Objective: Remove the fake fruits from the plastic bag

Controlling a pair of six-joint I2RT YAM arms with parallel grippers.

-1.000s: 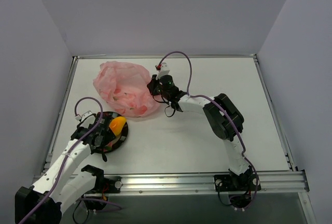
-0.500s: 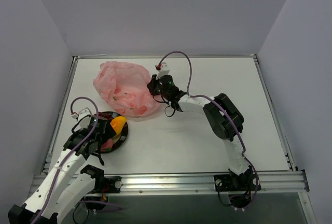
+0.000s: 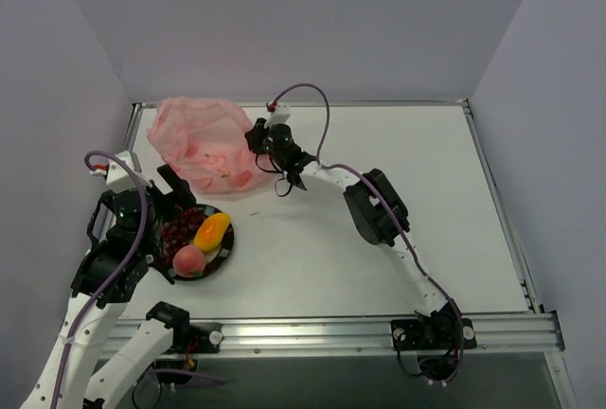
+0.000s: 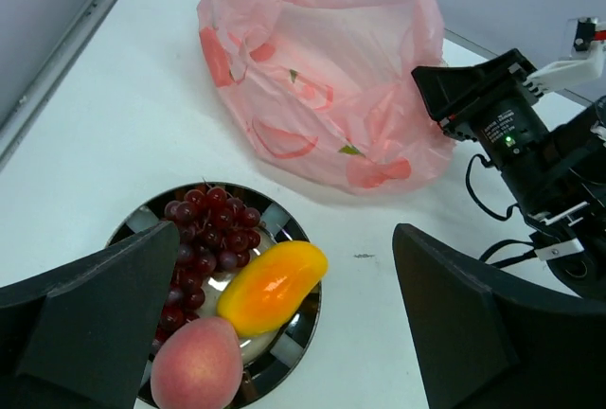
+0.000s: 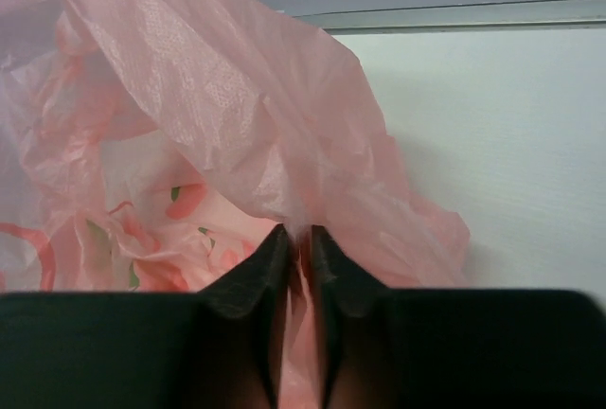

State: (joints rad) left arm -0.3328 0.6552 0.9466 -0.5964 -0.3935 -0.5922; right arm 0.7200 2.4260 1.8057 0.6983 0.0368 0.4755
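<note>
The pink plastic bag (image 3: 202, 140) lies at the far left of the table. My right gripper (image 3: 255, 135) is shut on a fold at its right edge; in the right wrist view the fingers (image 5: 265, 267) pinch the pink film (image 5: 189, 115). The three fruits lie outside the bag on a black-rimmed plate (image 3: 230, 241): the grape bunch (image 3: 179, 229), the mango (image 3: 212, 231) and the peach (image 3: 189, 260). My left gripper (image 3: 169, 224) hangs open and empty above the plate. The left wrist view shows the grapes (image 4: 204, 239), mango (image 4: 273, 281), peach (image 4: 196, 368), bag (image 4: 322, 78) and right gripper (image 4: 445, 97).
The plate (image 4: 305, 319) sits at the near left, close in front of the bag. The right arm (image 3: 374, 205) stretches across the middle of the table. A metal rail (image 3: 360, 328) runs along the near edge, and walls close in the left, far and right sides.
My left gripper has risen off the plate and opened, leaving the peach beside the grapes and mango. My right gripper has pulled the bag toward the far left.
</note>
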